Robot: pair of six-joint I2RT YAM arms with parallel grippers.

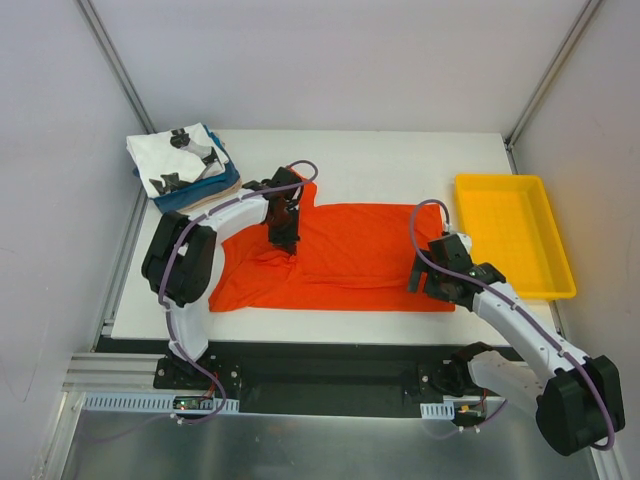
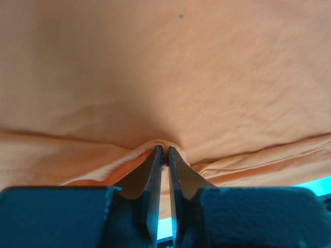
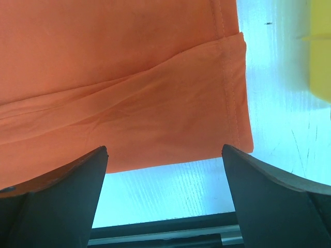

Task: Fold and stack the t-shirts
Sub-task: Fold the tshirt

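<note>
The orange-red t-shirt lies spread across the middle of the table, partly folded. My left gripper is shut on a pinch of its cloth near the shirt's left part. My right gripper is open and empty, just above the shirt's near right corner. A stack of folded tees sits at the back left: the white tee with black prints on top, a blue tee and a tan tee showing under it.
A shallow yellow tray stands at the right of the table. The white table top ends in a black front edge near my right gripper. Grey walls enclose the back and sides.
</note>
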